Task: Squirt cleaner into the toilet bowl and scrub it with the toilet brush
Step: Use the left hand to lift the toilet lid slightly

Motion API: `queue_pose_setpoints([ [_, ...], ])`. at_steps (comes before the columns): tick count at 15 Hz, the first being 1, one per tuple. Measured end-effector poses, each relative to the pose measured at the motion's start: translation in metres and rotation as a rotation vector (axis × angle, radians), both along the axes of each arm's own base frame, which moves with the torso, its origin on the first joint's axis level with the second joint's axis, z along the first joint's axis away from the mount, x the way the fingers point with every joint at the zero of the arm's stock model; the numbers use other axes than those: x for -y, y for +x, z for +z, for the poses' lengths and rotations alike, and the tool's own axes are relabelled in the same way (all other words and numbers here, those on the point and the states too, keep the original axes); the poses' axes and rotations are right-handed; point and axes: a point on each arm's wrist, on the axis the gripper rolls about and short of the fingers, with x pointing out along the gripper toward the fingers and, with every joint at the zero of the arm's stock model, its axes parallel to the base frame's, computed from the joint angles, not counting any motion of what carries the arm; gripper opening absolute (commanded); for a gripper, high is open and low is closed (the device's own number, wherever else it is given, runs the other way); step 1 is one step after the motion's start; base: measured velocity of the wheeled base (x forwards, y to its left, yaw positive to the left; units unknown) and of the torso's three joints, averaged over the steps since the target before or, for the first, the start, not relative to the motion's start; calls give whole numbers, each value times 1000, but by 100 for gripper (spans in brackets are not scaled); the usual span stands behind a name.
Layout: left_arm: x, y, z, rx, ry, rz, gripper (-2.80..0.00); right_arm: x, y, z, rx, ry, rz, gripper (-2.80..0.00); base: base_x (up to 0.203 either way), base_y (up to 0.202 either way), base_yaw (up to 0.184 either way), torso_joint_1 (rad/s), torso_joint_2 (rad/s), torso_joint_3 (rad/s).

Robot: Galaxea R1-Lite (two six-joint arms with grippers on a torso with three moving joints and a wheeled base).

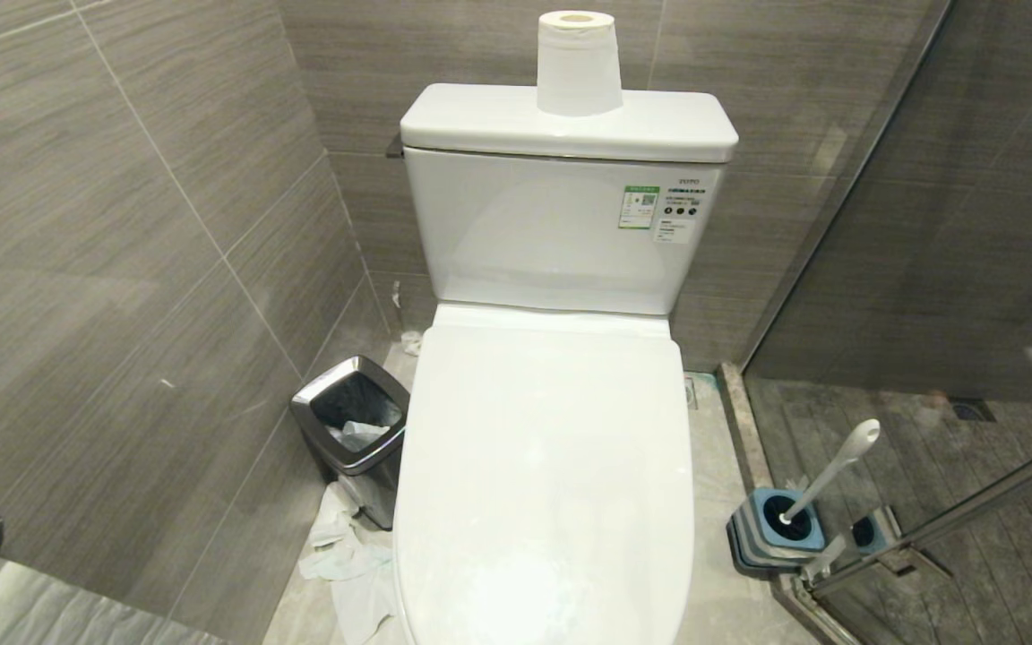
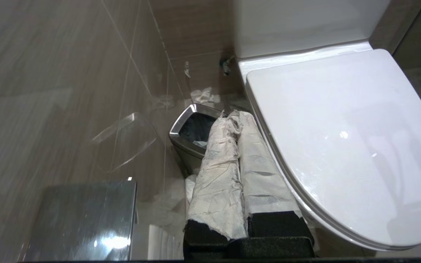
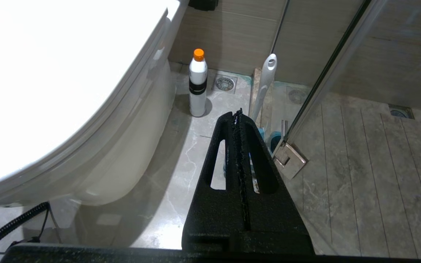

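Note:
The white toilet (image 1: 543, 466) fills the middle of the head view with its lid down, so the toilet bowl is hidden. The toilet brush (image 1: 834, 470) leans in its blue-and-grey holder (image 1: 776, 528) on the floor to the toilet's right. A white cleaner bottle (image 3: 198, 84) with an orange cap stands on the floor beside the toilet's base. My left gripper (image 2: 230, 115), its fingers wrapped in white paper, is shut and empty beside the lid's left edge (image 2: 269, 146). My right gripper (image 3: 238, 113) is shut and empty, high over the floor, short of the brush handle (image 3: 265, 84).
A steel-rimmed black bin (image 1: 353, 430) stands left of the toilet with crumpled tissue (image 1: 346, 555) on the floor by it. A paper roll (image 1: 577, 63) sits on the cistern. A glass shower door (image 1: 928, 528) with a metal hinge (image 3: 290, 159) closes the right side.

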Motion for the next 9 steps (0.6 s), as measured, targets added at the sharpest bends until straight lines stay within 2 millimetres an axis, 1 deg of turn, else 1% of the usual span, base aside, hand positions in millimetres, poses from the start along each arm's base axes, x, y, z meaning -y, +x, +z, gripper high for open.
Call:
queue_pose_setpoints([
  [2, 0, 28, 14, -57, 1, -15, -280, 0, 0, 0, 0, 0, 0, -280, 0, 0, 0, 0, 0, 0],
  [4, 1, 58, 21, -119, 1, -32, -280, 0, 0, 0, 1, 0, 0, -280, 0, 0, 0, 0, 0, 0],
  [7, 6, 106, 17, -244, 6, -89, -280, 0, 0, 0, 0, 0, -1, -280, 0, 0, 0, 0, 0, 0],
  [9, 13, 131, 9, -324, 14, -127, -280, 0, 0, 0, 0, 0, 0, -280, 0, 0, 0, 0, 0, 0],
])
